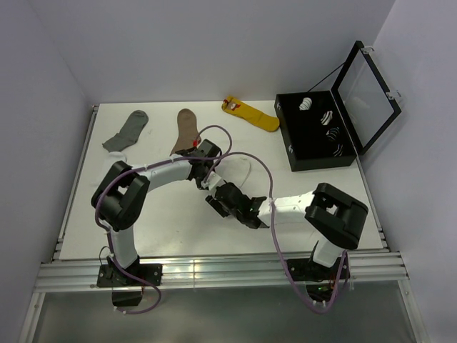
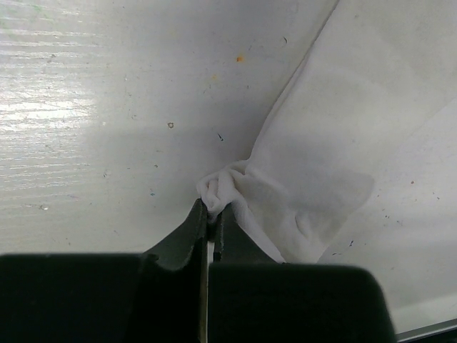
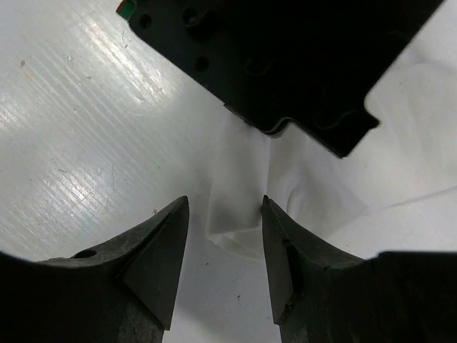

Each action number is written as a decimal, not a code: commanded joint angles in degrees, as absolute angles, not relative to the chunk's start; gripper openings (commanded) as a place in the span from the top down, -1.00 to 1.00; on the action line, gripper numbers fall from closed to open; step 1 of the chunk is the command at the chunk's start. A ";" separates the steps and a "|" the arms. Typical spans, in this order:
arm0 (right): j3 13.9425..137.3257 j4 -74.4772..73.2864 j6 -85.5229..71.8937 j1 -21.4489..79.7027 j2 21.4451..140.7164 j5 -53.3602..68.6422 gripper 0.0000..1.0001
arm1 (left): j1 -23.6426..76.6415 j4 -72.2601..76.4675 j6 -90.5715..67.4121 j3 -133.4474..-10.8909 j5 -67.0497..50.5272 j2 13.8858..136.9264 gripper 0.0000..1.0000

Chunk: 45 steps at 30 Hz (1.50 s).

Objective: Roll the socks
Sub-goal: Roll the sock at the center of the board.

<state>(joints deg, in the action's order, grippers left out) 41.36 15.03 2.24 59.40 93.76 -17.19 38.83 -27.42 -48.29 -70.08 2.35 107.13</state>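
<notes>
White sock (image 2: 314,143) stretches away rightward from my left tool (image 2: 211,214), clamped on its bunched end; my right tool (image 3: 223,207) gapes wide.

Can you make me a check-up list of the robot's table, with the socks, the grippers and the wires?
Surface: white table, with a few small specks.
Job's things: white sock spread mid-table with one end bunched, not rolled yet. A second one cannot be made out.
Clutter: grey sock, brown sock and yellow sock near the far edge. An open black case holds rolled socks.
Grippers: left gripper shut on the white sock's bunched end. Right gripper open over the sock's corner.
Cables: purple cables loop from both arms.
Surroundings: white walls, metal rail at the near edge.
</notes>
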 commanded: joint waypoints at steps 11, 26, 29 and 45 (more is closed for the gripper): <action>43.86 15.29 0.88 60.64 98.44 -20.92 0.32 | 38.32 -28.56 -46.32 -71.28 0.53 108.11 0.99; 44.39 11.60 -8.34 54.67 95.10 -1.42 1.00 | 35.69 -23.83 -51.41 -64.00 5.18 97.13 -0.38; 42.90 13.35 -12.12 51.08 93.78 6.31 1.00 | 34.81 -21.46 -54.75 -59.88 7.20 93.44 -0.38; 39.81 26.46 -29.00 33.93 100.98 40.69 1.00 | 34.45 -2.82 -61.61 -42.28 1.85 83.58 -0.47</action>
<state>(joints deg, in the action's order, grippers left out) 40.03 22.20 -25.47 35.16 99.20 32.88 34.06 -9.76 -59.68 -43.55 3.73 85.73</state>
